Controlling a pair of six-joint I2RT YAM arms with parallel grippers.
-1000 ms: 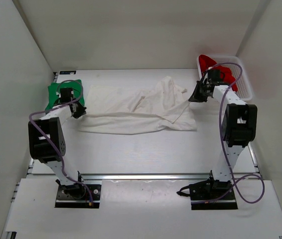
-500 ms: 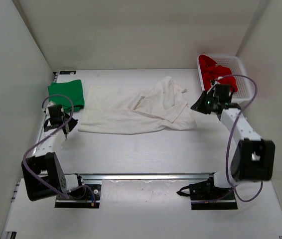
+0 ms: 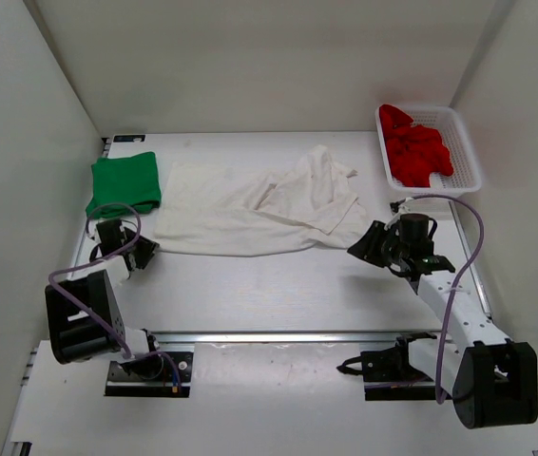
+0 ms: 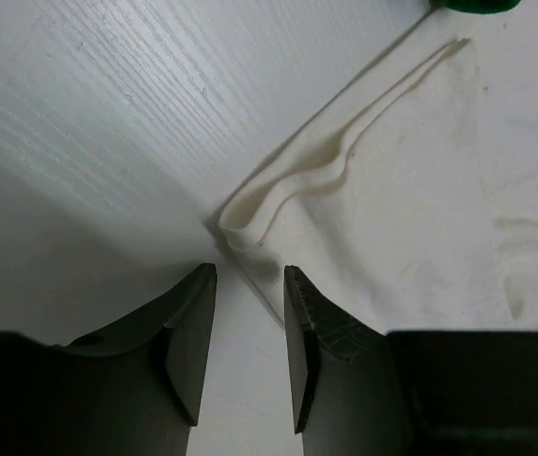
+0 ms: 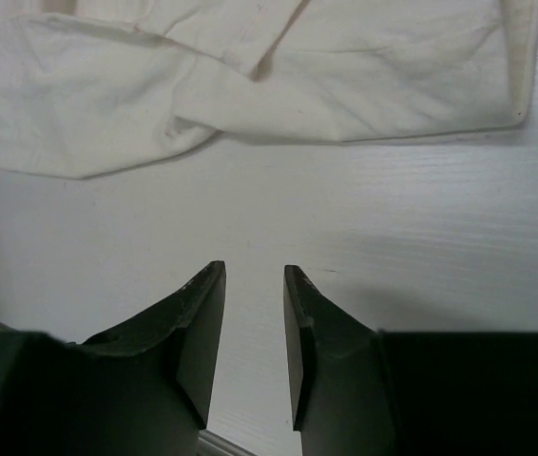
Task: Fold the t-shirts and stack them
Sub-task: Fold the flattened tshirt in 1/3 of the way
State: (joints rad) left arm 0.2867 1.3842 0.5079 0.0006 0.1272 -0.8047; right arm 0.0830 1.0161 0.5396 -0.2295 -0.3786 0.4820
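3 t-shirts sit in 3 places. The green shirt (image 3: 124, 182) lies folded at 10 o'clock on the tabletop (image 3: 269, 285). The white shirt (image 3: 259, 204) lies spread and rumpled toward 12 o'clock. The red shirt (image 3: 416, 152) is bunched in the basket (image 3: 469, 152) at 2 o'clock.

Both sets of fingers are parted and grasp nothing. The left gripper (image 4: 248, 275) is just beside the white shirt's doubled corner, and the right gripper (image 5: 253, 271) is short of its hem.

Likely trouble is a pinch that catches only 1 layer, or uneven pulls that skew the fold. The smooth surface may also let the cloth slide. The tabletop is white and faintly grained, with plain white walls on 3 sides.
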